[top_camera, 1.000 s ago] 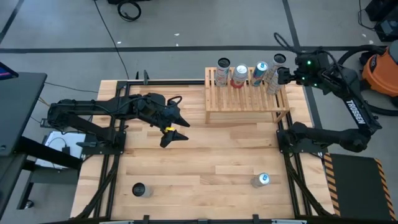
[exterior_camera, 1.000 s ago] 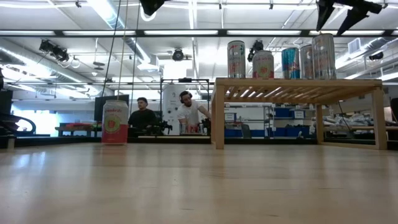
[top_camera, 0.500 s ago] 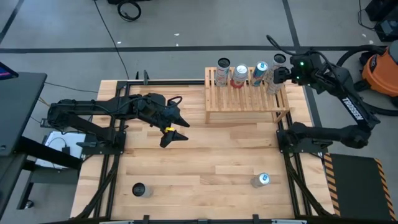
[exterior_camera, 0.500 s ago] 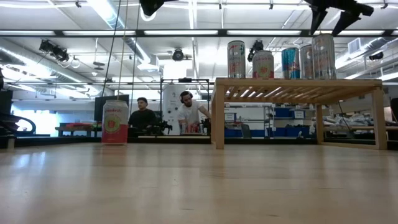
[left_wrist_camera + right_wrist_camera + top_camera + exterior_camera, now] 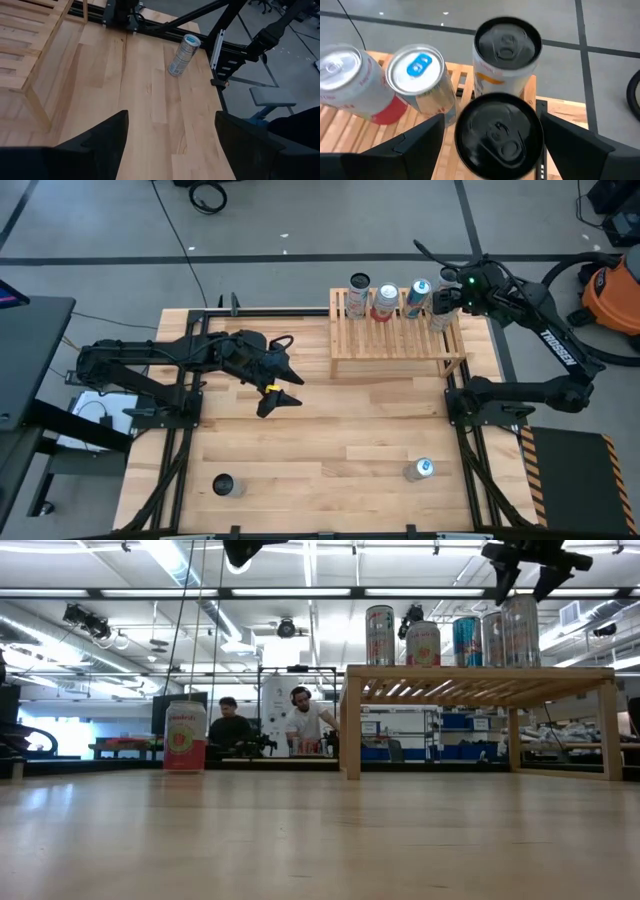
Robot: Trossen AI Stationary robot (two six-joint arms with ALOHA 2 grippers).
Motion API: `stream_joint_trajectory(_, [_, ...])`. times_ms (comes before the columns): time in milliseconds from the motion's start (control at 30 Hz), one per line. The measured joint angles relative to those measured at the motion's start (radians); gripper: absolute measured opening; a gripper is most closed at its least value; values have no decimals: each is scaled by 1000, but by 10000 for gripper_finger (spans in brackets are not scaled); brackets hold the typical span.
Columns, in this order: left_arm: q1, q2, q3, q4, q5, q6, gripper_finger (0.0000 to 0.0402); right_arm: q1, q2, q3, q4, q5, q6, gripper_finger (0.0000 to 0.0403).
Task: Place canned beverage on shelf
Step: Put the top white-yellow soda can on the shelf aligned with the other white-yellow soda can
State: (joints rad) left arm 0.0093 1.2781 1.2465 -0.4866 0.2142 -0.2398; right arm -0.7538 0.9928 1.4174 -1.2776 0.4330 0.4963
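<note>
The right gripper (image 5: 447, 293) hangs over the far right end of the shelf (image 5: 397, 333), its fingers spread wide with nothing between them. Right below it stands a dark-topped can (image 5: 498, 135), upright on the slats, and the fingers flank it from above without touching. Just behind that one is another dark-lidded can (image 5: 506, 52) with an orange mark on its side. Further along the rack sit a blue-tabbed can (image 5: 422, 77) and a red-and-white can (image 5: 345, 82) (all upright, close together in a loose row).

From table level the cans line up on top of the shelf, and the right gripper's fingers show just above the tallest one.

The left gripper (image 5: 283, 388) waits over the middle of the table (image 5: 330, 440), fingers apart and holding nothing. Two more cans stand on the near part of the table: one (image 5: 419, 470) toward the right, one (image 5: 224, 485) toward the left.
</note>
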Motion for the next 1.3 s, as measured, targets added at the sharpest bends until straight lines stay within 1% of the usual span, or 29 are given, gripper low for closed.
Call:
stream_joint_trajectory(167, [0, 0, 0, 0, 0, 0, 300, 0, 0, 0, -60, 26, 1, 328])
stream_joint_trajectory(433, [0, 0, 0, 1, 0, -1, 300, 0, 4, 0, -38, 10, -41, 318])
stream_joint_trajectory(533, [0, 0, 0, 1, 0, -1, 300, -1, 4, 0, -40, -4, -63, 305])
stream_joint_trajectory(700, [0, 0, 0, 2, 0, -2, 300, -1, 4, 0, -38, -10, -107, 265])
stream_joint_trajectory(800, [0, 0, 0, 2, 0, -2, 300, -1, 2, 0, -37, -20, -141, 262])
stream_joint_trajectory(1067, [0, 0, 0, 2, 0, -4, 300, -4, -16, 0, -35, -96, -286, 262])
stream_joint_trajectory(1233, [0, 0, 0, 2, 0, -9, 300, -29, -41, -2, -15, -202, -394, 262])
stream_joint_trajectory(1300, [0, 0, 0, 2, 0, -11, 300, -43, -48, -2, 3, -218, -430, 262])
